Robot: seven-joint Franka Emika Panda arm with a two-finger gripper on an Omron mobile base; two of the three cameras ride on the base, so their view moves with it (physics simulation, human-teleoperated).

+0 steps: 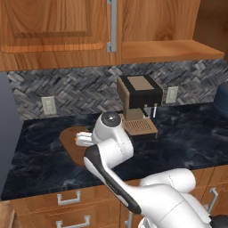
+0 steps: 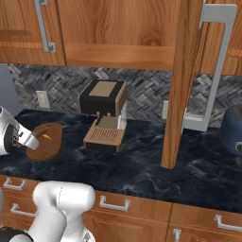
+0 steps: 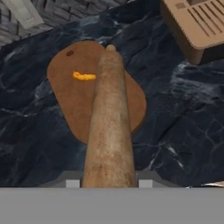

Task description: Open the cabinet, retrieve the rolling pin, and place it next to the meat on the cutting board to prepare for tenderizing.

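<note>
My gripper (image 3: pixel 109 181) is shut on the rolling pin (image 3: pixel 109 131), a brown wooden cylinder that points away from the hand, over the cutting board (image 3: pixel 70 105). The small orange meat (image 3: pixel 84 76) lies on the oval dark-brown board just left of the pin's far end. In the right base view the gripper (image 2: pixel 29 140) holds the pin (image 2: pixel 39 130) low over the board (image 2: pixel 51 144), beside the meat (image 2: pixel 46 136). In the left base view the hand (image 1: pixel 80 140) covers part of the board (image 1: pixel 70 136). The cabinet door (image 2: pixel 182 85) stands open, and its shelf (image 1: pixel 171 49) is bare.
A coffee machine (image 1: pixel 139 100) (image 2: pixel 104 113) stands on the dark marble counter right of the board, its slatted tray (image 3: pixel 199 26) near the hand. The open door juts over the counter. A dark blue pot (image 2: pixel 234 130) sits far right. Drawers (image 1: pixel 69 198) run below.
</note>
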